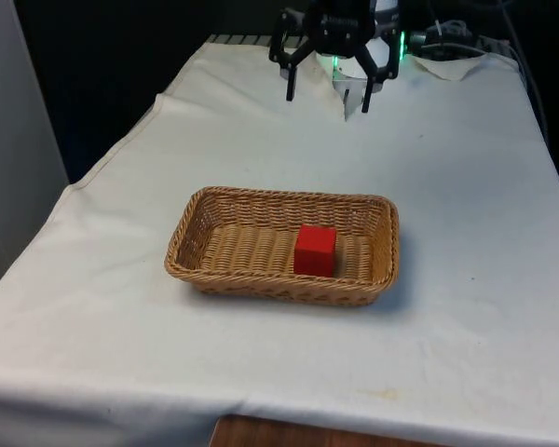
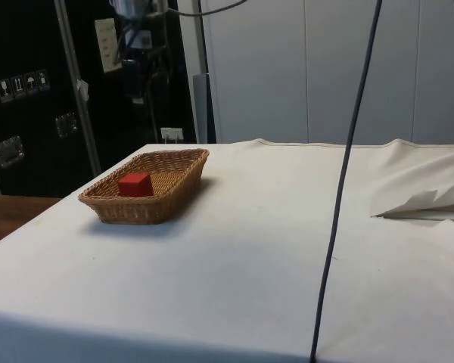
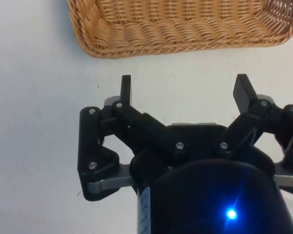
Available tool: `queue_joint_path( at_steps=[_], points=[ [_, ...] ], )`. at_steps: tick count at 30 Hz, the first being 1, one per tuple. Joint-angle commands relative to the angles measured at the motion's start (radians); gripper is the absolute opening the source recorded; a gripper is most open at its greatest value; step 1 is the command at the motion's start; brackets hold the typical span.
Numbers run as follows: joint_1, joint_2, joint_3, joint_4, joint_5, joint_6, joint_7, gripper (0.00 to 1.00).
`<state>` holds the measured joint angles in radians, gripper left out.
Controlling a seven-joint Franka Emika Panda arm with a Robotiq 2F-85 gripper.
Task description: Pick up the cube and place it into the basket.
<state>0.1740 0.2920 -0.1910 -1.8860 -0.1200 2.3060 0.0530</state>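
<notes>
Sitting inside the basket (image 1: 214,200): the red cube (image 1: 315,250). Hanging above the tabletop (image 1: 466,186) beyond it, gripper (image 1: 328,93) fingers (image 3: 126,90) spread wide, holding nothing.

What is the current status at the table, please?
Black two-finger gripper open, empty, over the white cloth beyond the basket. Red cube resting inside the woven wicker basket. Nothing in the way.

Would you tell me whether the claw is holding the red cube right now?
No, the cube sits inside the basket, while the open claw hangs empty beyond it.
</notes>
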Motion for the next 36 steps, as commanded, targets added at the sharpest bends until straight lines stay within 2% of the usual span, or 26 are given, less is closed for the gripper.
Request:
queue_joint_path(
  at_steps=[1,3,7,11,12,13,19,20,27,28,29,35,36],
  points=[
    [0.003,-0.019,-0.002,-0.025,-0.008,0.024,0.006,1.0],
    [0.0,-0.013,0.0,-0.018,-0.001,0.012,0.0,1.0],
    [0.003,-0.06,-0.002,-0.079,-0.012,0.056,0.006,1.0],
    [0.003,-0.087,-0.002,-0.114,-0.016,0.076,0.006,1.0],
    [0.0,-0.078,0.0,-0.102,-0.007,0.06,0.0,1.0],
    [0.003,-0.1,-0.001,-0.129,-0.017,0.085,0.006,1.0],
    [0.002,-0.148,-0.001,-0.187,-0.023,0.113,0.005,1.0],
    [0.0,-0.133,0.001,-0.169,-0.013,0.094,0.0,1.0],
    [0.001,-0.201,0.0,-0.253,-0.03,0.15,0.003,1.0],
    [0.0,-0.188,0.001,-0.238,-0.021,0.132,-0.001,1.0],
    [0.001,-0.207,0.0,-0.261,-0.031,0.154,0.003,1.0],
    [0.001,-0.242,0.0,-0.309,-0.036,0.181,0.0,1.0],
    [0.0,-0.231,0.001,-0.295,-0.026,0.165,-0.003,1.0]
  ],
)
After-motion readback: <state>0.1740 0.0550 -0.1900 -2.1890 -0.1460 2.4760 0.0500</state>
